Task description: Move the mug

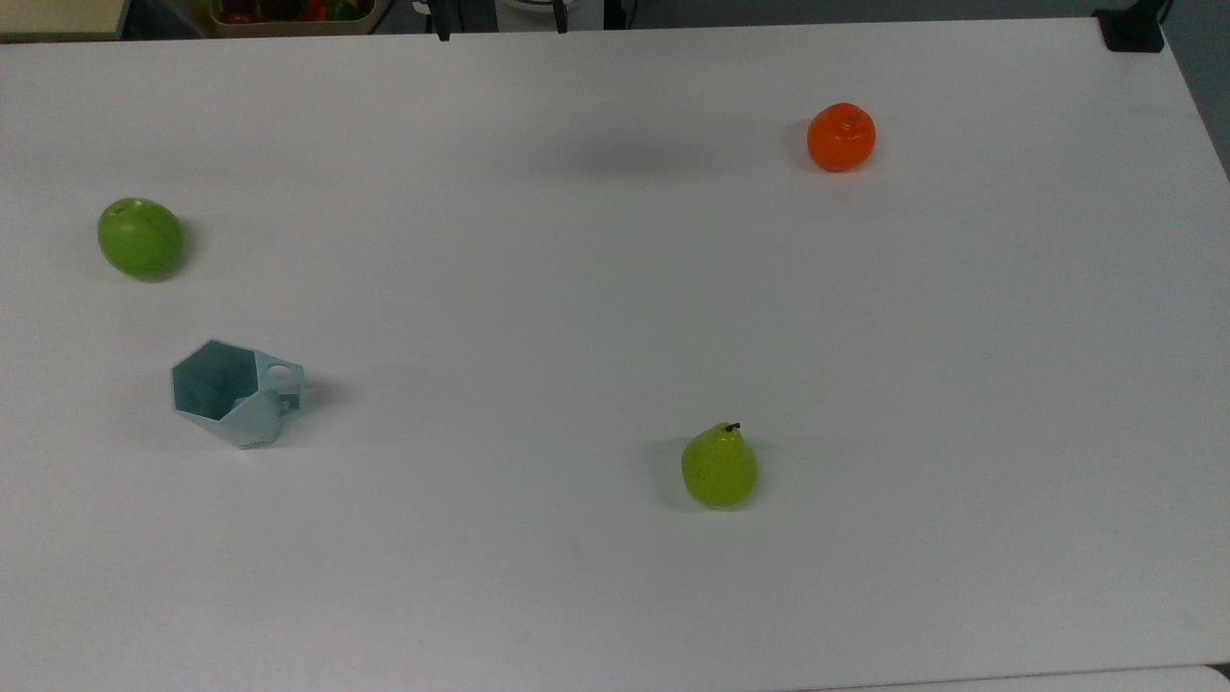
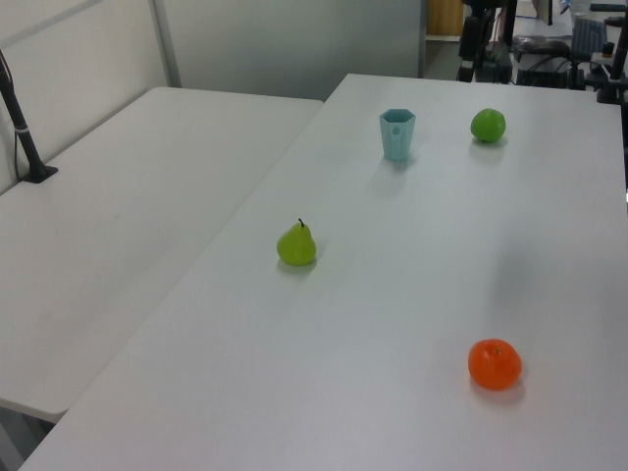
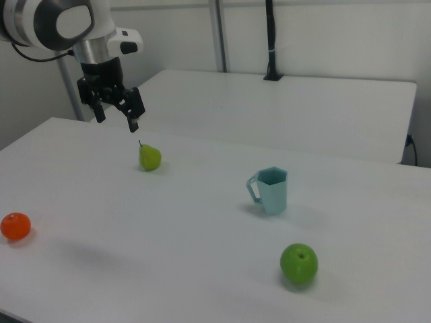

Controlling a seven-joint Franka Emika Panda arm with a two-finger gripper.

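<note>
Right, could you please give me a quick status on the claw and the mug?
Claw open, empty, raised above the table. Mug upright, untouched, well clear of it. Pear, apple and orange all stand apart from the mug.

- The light was bright, even and diffuse, and the white table (image 1: pixel 596 317) looked a dull grey in the top view.
- Shadows were soft and short: the mug (image 1: pixel 235 392) cast a faint one toward the top view's right, and the pear (image 1: pixel 719 468) and orange (image 1: pixel 841 137) each had a thin dark fringe.
- A broad, blurred shadow lay near the table's far edge in the top view.
- The top view looked slightly soft and grainy.
- The green apple (image 3: pixel 298 263) carried a small highlight.
</note>
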